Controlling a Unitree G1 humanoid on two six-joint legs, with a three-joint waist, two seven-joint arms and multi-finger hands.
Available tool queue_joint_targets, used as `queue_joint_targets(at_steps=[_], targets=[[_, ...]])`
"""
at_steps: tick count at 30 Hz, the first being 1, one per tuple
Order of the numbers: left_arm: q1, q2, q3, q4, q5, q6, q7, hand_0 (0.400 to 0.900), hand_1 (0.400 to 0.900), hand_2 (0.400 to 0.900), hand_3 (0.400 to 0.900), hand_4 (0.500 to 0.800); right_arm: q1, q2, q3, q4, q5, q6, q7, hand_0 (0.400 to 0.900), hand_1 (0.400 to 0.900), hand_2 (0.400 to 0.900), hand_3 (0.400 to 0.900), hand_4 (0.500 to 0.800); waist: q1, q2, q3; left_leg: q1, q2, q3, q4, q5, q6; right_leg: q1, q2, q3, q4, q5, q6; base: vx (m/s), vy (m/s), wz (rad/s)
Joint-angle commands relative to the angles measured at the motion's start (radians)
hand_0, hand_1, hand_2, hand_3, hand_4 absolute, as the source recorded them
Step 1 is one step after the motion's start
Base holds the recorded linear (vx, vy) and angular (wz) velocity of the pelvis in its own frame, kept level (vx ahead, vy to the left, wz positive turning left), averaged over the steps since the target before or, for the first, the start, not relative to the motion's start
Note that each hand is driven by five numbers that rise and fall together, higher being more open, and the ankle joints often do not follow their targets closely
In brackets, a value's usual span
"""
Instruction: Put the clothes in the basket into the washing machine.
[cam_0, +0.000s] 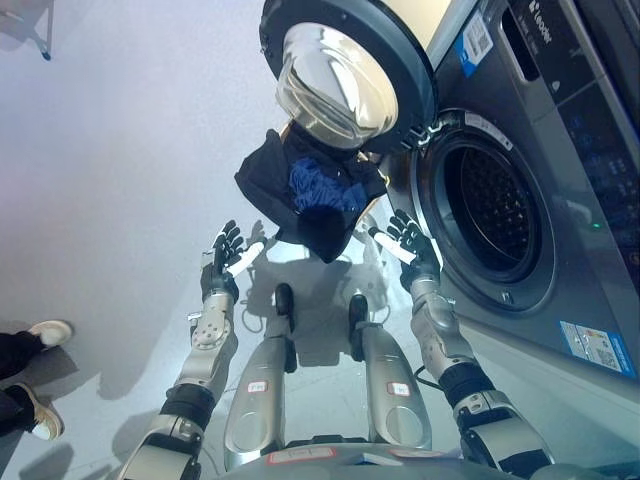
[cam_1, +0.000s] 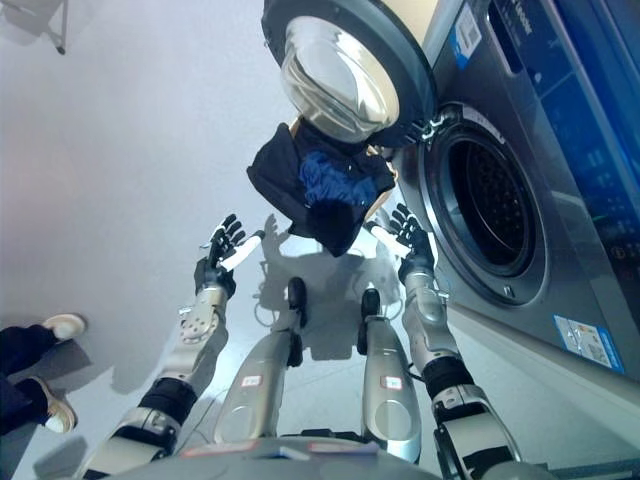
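Note:
A dark fabric basket (cam_0: 305, 200) stands on the floor below the open washer door, with blue clothes (cam_0: 322, 186) showing in its top. The washing machine (cam_0: 560, 200) is on the right, its round door (cam_0: 345, 75) swung open and its drum opening (cam_0: 490, 215) empty. My left hand (cam_0: 226, 256) is open, just left of the basket and apart from it. My right hand (cam_0: 410, 245) is open, just right of the basket, between it and the drum opening. Neither hand holds anything.
A person's shoes (cam_0: 45, 335) and dark trouser legs show at the lower left edge. The open door hangs over the basket. Pale grey floor (cam_0: 120, 150) spreads to the left and far side.

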Motion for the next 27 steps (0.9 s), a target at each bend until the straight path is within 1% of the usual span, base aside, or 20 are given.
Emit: queue_joint_targets(at_steps=[1,10,20,23,27], targets=[[0.008,0.019,0.017,-0.107,0.029,-0.103,0.019,0.9,0.9,0.9,0.9,0.8,0.028,-0.028,0.005,-0.128,-0.014,-0.091,-0.001,0.9,0.9,0.9,0.9,0.8,-0.004,-0.028,-0.076,-0.047,0.021,-0.033,0.179,-0.156,-0.016,0.028,-0.036,0.003,-0.153,0.172,0.077,0.0,0.0,0.0],[0.006,0.02,0.029,-0.109,0.022,-0.113,0.026,0.9,0.9,0.9,0.9,0.8,0.029,-0.027,0.003,-0.114,-0.014,-0.096,0.003,0.9,0.9,0.9,0.9,0.8,-0.005,-0.03,-0.09,-0.074,0.024,-0.041,0.183,-0.154,-0.018,-0.001,-0.03,0.002,-0.145,0.168,0.072,-0.01,-0.005,0.01],[-0.004,0.019,0.031,-0.117,0.028,-0.121,0.036,0.9,0.9,0.9,0.9,0.8,0.011,-0.03,0.011,-0.108,-0.03,-0.098,0.001,0.9,0.9,0.9,0.9,0.8,0.001,-0.034,-0.083,-0.105,0.021,-0.049,0.188,-0.146,-0.015,-0.031,-0.028,-0.003,-0.133,0.17,0.07,-0.02,-0.004,0.01],[-0.006,0.02,0.034,-0.126,0.031,-0.123,0.039,0.9,0.9,0.9,0.9,0.8,-0.006,-0.047,0.028,-0.115,-0.087,-0.092,-0.007,0.9,0.9,0.9,0.9,0.8,0.006,-0.035,-0.077,-0.114,0.02,-0.052,0.194,-0.149,-0.014,-0.039,-0.027,-0.003,-0.128,0.168,0.071,-0.02,-0.007,0.04],[-0.02,0.021,0.044,-0.146,0.029,-0.136,0.043,0.9,0.9,0.9,0.9,0.8,-0.093,-0.116,0.099,-0.096,-0.278,-0.067,-0.047,0.9,0.9,0.9,0.9,0.8,0.027,-0.036,-0.062,-0.139,0.013,-0.063,0.19,-0.136,-0.011,-0.07,-0.031,-0.013,-0.118,0.172,0.073,-0.05,-0.018,0.1]])
